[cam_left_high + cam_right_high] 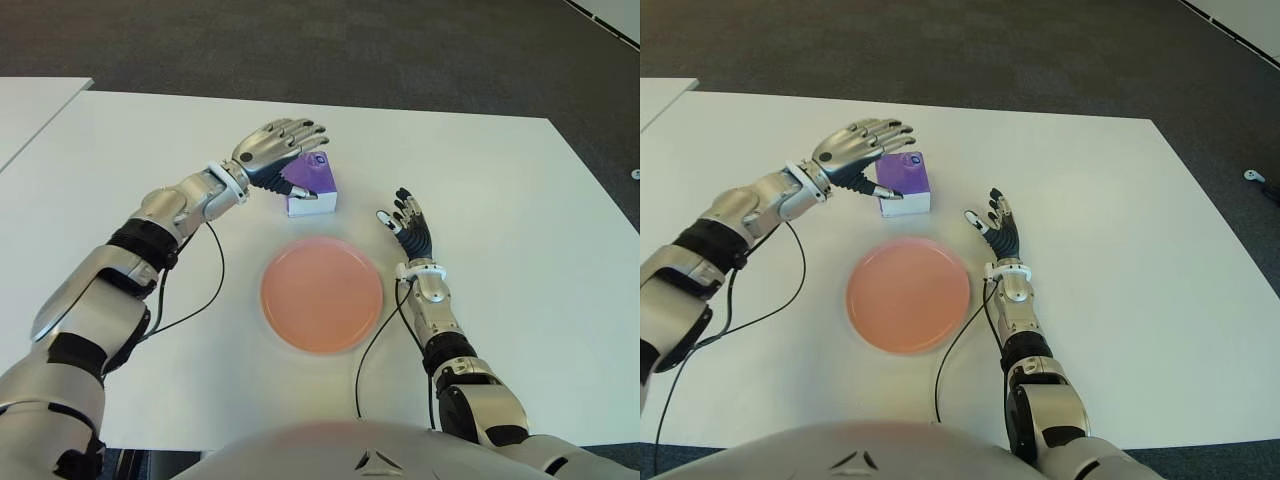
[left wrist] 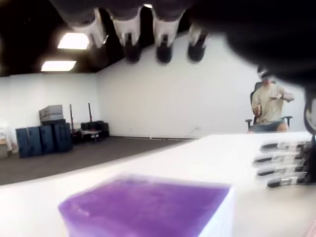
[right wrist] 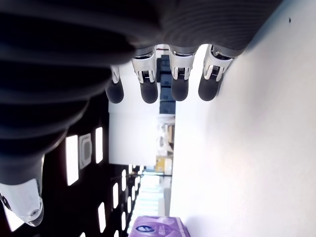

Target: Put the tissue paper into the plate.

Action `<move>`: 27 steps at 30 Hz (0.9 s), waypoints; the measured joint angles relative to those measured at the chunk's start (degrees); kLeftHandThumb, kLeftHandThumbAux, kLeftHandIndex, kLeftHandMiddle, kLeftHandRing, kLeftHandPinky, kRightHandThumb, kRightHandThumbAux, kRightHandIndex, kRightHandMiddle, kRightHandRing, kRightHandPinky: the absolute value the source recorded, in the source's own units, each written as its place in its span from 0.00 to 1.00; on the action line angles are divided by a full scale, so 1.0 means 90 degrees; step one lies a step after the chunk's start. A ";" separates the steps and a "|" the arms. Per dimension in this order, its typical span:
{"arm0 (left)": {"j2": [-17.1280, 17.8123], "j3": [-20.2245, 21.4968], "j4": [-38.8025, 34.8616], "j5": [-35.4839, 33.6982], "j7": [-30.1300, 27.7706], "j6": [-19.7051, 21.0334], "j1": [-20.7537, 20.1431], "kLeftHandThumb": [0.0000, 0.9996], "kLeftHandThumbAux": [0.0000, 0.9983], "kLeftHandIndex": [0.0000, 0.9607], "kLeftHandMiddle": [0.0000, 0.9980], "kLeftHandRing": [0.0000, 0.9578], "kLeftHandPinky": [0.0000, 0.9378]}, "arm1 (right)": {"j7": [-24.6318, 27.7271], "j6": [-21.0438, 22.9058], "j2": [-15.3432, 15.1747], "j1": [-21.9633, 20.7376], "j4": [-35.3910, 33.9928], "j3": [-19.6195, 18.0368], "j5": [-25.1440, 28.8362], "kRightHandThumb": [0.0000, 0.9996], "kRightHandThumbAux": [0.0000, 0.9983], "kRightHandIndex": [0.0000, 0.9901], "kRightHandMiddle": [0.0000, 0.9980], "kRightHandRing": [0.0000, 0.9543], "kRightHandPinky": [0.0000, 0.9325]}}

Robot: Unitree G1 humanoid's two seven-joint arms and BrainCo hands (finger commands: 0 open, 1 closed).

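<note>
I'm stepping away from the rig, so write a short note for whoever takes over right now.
Left hand: open, fingers spread over the purple tissue pack, not gripping it.
Right hand: open, holding nothing, on the right of the plate.
Tissue pack: on the white table, beyond the pink plate. The plate holds nothing.
Done: the reach only.
Left: grasp the pack, lift it, put it in the plate.
</note>
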 measured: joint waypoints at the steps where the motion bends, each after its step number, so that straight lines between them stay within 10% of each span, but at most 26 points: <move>1: -0.0086 -0.0081 0.0246 0.0056 0.0033 0.0010 -0.0077 0.09 0.28 0.00 0.00 0.00 0.00 | 0.0007 -0.0005 0.0001 -0.0003 0.0006 0.0000 0.0002 0.00 0.60 0.00 0.00 0.00 0.00; 27: -0.1432 -0.1103 0.2919 0.0502 0.0670 0.1232 -0.0700 0.07 0.23 0.00 0.00 0.00 0.00 | 0.0045 -0.0034 0.0005 -0.0027 0.0037 -0.0003 0.0015 0.01 0.61 0.00 0.00 0.00 0.00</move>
